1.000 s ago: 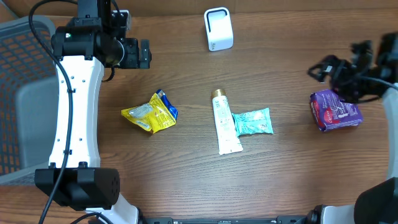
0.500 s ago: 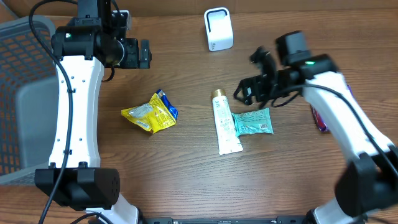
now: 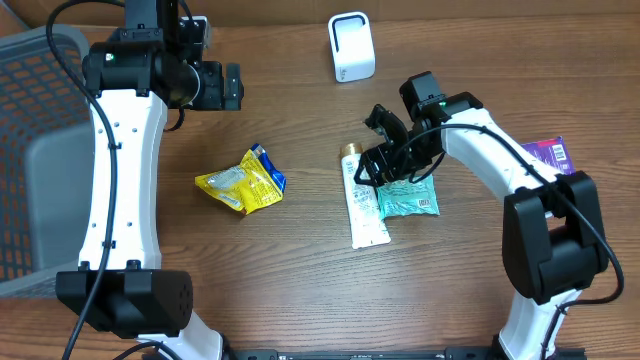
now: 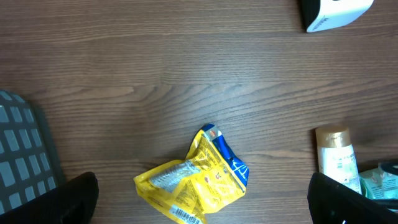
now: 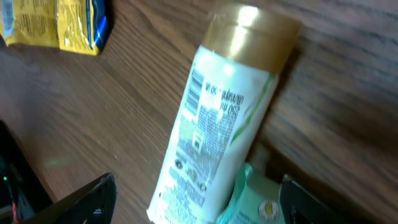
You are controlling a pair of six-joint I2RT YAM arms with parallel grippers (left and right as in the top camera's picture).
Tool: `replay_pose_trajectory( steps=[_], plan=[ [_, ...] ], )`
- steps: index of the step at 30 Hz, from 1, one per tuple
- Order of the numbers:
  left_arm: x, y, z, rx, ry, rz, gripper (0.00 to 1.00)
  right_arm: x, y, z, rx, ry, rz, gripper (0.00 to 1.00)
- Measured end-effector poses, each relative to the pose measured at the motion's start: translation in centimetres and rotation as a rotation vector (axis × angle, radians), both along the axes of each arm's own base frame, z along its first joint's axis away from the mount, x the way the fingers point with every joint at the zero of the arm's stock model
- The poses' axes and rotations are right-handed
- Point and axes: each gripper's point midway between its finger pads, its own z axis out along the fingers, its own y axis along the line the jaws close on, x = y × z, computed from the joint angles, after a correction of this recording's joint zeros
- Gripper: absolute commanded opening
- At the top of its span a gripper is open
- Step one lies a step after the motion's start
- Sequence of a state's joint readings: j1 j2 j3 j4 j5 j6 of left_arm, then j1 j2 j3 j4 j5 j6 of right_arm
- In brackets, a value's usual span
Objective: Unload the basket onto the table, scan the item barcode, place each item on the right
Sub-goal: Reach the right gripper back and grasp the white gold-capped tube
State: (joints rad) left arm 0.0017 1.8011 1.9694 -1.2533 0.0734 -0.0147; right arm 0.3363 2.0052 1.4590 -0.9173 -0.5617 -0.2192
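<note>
A white tube with a gold cap (image 3: 362,198) lies mid-table, its lower part overlapping a teal packet (image 3: 407,197). My right gripper (image 3: 385,160) hangs low over both, open. In the right wrist view the tube (image 5: 217,118) and teal packet (image 5: 255,202) lie between the spread fingers (image 5: 87,202), touched by neither. A yellow packet (image 3: 243,181) lies to the left. The left gripper (image 3: 222,86) is open, high above the table at the back left, and its wrist view looks down on the yellow packet (image 4: 196,177). The white scanner (image 3: 351,46) stands at the back centre.
A grey mesh basket (image 3: 40,150) sits at the left edge. A purple packet (image 3: 548,153) lies at the far right, partly hidden behind the right arm. The scanner's corner (image 4: 336,12) and the tube's cap (image 4: 336,158) show in the left wrist view.
My right arm swung from the purple packet at the far right to the centre, over the tube and teal packet, its jaws narrowing a little. The left arm stayed still.
</note>
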Motion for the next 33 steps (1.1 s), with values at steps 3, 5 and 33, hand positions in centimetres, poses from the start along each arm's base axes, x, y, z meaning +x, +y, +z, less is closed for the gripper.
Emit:
replay_pose_trajectory(
  steps=[3, 5, 33],
  plan=[
    [0.0, 0.0, 0.0, 0.000, 0.000, 0.000, 1.00, 0.8, 0.6, -0.5, 0.028, -0.020, 0.004, 0.79],
    [0.0, 0.0, 0.0, 0.000, 0.000, 0.000, 0.99, 1.2, 0.8, -0.8, 0.041, -0.027, -0.001, 0.78],
    [0.0, 0.0, 0.0, 0.000, 0.000, 0.000, 0.99, -1.2, 2.1, -3.4, 0.072, 0.193, -0.132, 0.64]
  ],
)
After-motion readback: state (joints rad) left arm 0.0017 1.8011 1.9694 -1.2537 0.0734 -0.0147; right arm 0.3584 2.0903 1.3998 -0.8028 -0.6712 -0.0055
